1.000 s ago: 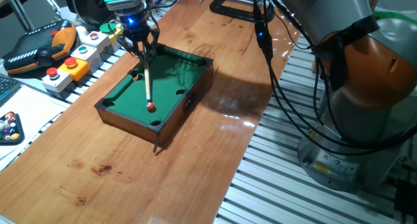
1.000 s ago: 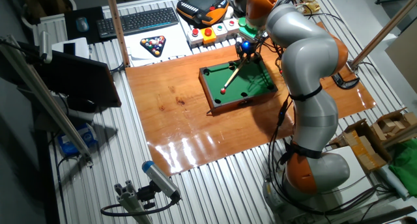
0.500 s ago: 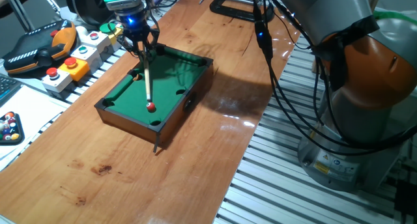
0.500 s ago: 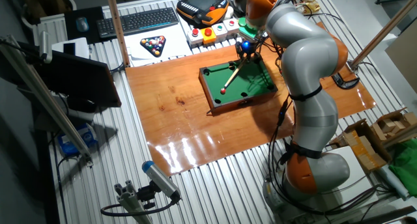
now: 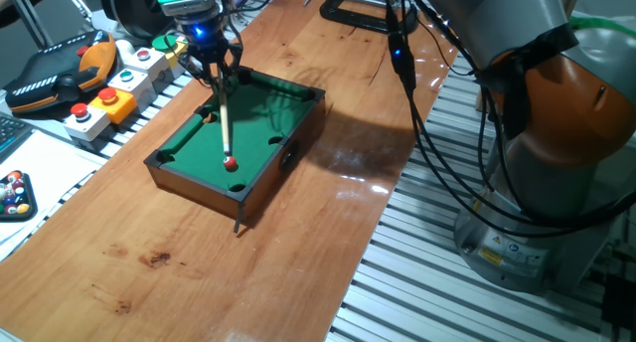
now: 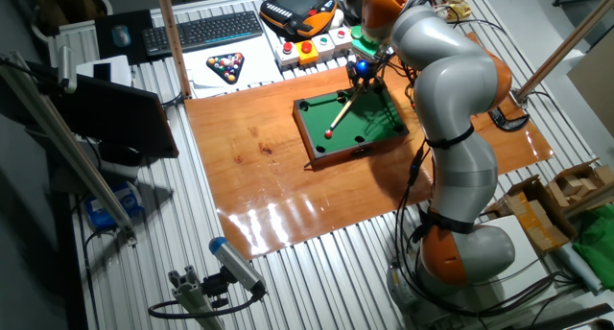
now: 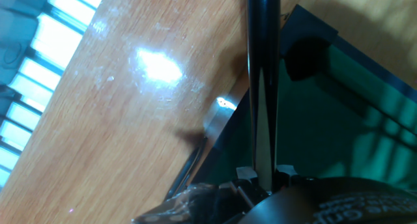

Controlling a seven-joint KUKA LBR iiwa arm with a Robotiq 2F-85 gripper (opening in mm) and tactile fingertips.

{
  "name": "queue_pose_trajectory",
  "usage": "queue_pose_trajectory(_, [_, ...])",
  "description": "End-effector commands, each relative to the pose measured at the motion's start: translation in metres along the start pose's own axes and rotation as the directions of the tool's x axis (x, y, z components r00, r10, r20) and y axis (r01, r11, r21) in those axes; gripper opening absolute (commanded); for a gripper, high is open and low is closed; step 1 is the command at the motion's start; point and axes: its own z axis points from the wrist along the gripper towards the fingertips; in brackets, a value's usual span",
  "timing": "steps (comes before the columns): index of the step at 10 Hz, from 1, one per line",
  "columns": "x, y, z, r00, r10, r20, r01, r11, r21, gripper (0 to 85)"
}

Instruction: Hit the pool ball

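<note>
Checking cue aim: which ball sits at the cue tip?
The lone red pool ball on the green felt, at the cue tip; the multicoloured balls sit racked off the table.

Both fixed views are unevenly lit but sharp. Overhead light leaves white glare on the wooden board [image 5: 368, 178], well away from the jaws. The hand view is dimmer and soft, with 1 blown-out glare patch left of the blurred cue [image 7: 262, 68].
</note>
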Motion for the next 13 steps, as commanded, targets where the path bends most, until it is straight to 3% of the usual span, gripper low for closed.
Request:
queue_pose_trajectory(1, [0.0007, 0.0000, -0.0001, 1.000, 0.000, 0.000, 0.000, 1.000, 0.000, 0.7])
queue_pose_trajectory(13, [0.0037, 0.0016, 0.0026, 1.000, -0.005, 0.008, 0.005, 1.000, 0.005, 0.7])
